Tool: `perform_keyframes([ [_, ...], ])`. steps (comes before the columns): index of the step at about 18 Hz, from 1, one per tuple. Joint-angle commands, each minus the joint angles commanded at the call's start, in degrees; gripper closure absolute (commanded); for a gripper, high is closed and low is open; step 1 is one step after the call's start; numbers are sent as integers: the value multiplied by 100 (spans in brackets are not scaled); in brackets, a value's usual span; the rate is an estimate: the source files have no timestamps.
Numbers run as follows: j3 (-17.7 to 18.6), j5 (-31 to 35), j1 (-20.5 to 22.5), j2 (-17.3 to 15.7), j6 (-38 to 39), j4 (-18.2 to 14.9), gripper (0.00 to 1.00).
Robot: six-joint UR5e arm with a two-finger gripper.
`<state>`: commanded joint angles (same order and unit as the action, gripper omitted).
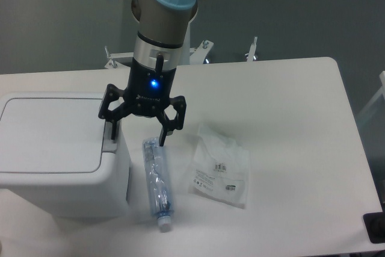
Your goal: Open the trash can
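The trash can (57, 167), a large white boxy bin with rounded corners, is set at the near left of the white table (301, 148), its left side cut off by the picture's edge. Its flat lid (51, 133) is seen lying shut. On the right rim a grey push tab (110, 144) is partly made out.

Just right of the bin, a clear plastic bottle (157, 183) is laid on its side, cap toward the viewer. Beside that, a clear plastic bag (220, 168) with a printed label is spread flat.

Above these, the gripper (137, 133) is held pointing down, its two black fingers spread wide apart and holding nothing. The left finger (112, 126) is placed directly over the tab; whether it is touching cannot be told. The right finger hangs above the bottle's far end.

The step in hand is judged to be the approach to the tab. A straight downward press on the tab is called for next, so that the lid may be released.

Farther back, the arm's upper joints are cut off at the top, and small metal fittings (204, 46) at the table's far edge are hard to identify.
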<state>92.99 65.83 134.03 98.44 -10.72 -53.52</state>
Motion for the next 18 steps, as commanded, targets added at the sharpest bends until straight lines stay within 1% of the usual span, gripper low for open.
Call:
perform_keyframes([
  [7, 0, 0, 0, -9, 0, -9, 0],
  [14, 105, 0, 9, -35, -9, 0, 0],
  [16, 79, 0, 9, -70, 9, 17, 0],
  [18, -70, -26, 35, -97, 113, 17, 0],
])
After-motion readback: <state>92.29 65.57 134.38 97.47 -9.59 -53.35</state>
